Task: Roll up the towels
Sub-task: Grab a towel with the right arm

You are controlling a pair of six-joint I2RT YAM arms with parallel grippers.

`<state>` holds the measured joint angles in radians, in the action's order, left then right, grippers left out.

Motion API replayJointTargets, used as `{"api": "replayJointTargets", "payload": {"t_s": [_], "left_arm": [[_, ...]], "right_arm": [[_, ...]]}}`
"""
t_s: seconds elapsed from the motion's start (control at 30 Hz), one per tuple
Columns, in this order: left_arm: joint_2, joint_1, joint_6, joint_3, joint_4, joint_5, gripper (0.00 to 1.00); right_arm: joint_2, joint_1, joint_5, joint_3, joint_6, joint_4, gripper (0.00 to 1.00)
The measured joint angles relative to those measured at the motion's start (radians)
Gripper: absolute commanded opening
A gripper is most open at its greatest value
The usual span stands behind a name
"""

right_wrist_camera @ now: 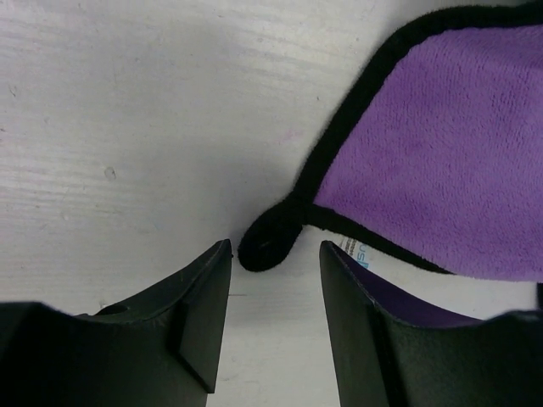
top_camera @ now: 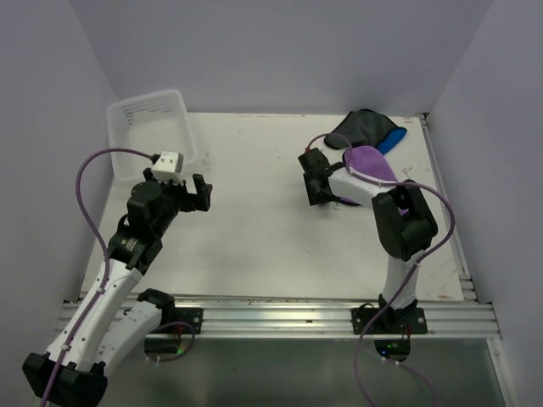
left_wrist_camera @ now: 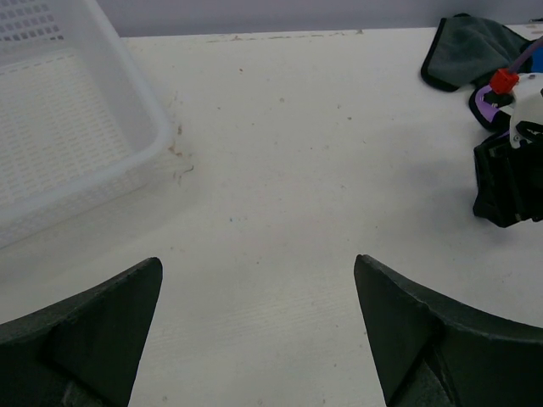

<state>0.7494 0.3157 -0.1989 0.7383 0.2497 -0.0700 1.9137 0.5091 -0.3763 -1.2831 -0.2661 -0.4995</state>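
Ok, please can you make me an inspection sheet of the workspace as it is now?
Surface: white table, faint scuffs beside the clear tub.
Job's things: purple towel, dark grey towel and blue towel together at far right, none rolled.
Clutter: clear tub, far left corner.
Tools: left tool open, above bare table; right tool open, jaws either side of the purple towel's black corner.
Cables: purple cables loop along both arms.
Surroundings: plain walls; metal rail at near edge.

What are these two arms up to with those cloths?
They are meant to roll towels. The right hand sits low at the purple towel, open around its black-trimmed corner, not yet gripping. The left hand hovers open and empty near the clear tub. The grey towel and blue towel lie heaped at the far right.
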Motion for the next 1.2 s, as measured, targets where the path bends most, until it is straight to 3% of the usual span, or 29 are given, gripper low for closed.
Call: {"api": "replayJointTargets", "payload": {"t_s": [0.13, 0.3, 0.5, 0.6, 0.73, 0.83, 1.03, 1.2], "left_arm": [[0.002, 0.000, 0.000, 0.000, 0.000, 0.003, 1.00], [0.004, 0.000, 0.000, 0.000, 0.000, 0.003, 1.00], [0.004, 0.000, 0.000, 0.000, 0.000, 0.003, 1.00], [0.004, 0.000, 0.000, 0.000, 0.000, 0.003, 1.00], [0.004, 0.000, 0.000, 0.000, 0.000, 0.003, 1.00], [0.004, 0.000, 0.000, 0.000, 0.000, 0.003, 1.00], [0.002, 0.000, 0.000, 0.000, 0.000, 0.003, 1.00], [-0.002, 0.000, 0.000, 0.000, 0.000, 0.003, 1.00]], "right_arm": [[0.024, 0.000, -0.007, -0.030, 0.008, 0.000, 0.47], [0.032, 0.000, -0.029, -0.041, 0.016, -0.005, 0.33], [0.050, 0.000, -0.048, -0.047, 0.013, -0.017, 0.34], [0.051, 0.000, -0.053, -0.047, 0.008, -0.020, 0.41], [0.051, 0.000, -0.056, -0.046, 0.003, -0.025, 0.39], [0.054, 0.000, -0.055, -0.046, -0.002, -0.026, 0.30], [0.063, 0.000, -0.050, -0.046, -0.015, -0.028, 0.00], [0.062, 0.000, -0.047, -0.046, -0.021, -0.033, 0.00]]}}
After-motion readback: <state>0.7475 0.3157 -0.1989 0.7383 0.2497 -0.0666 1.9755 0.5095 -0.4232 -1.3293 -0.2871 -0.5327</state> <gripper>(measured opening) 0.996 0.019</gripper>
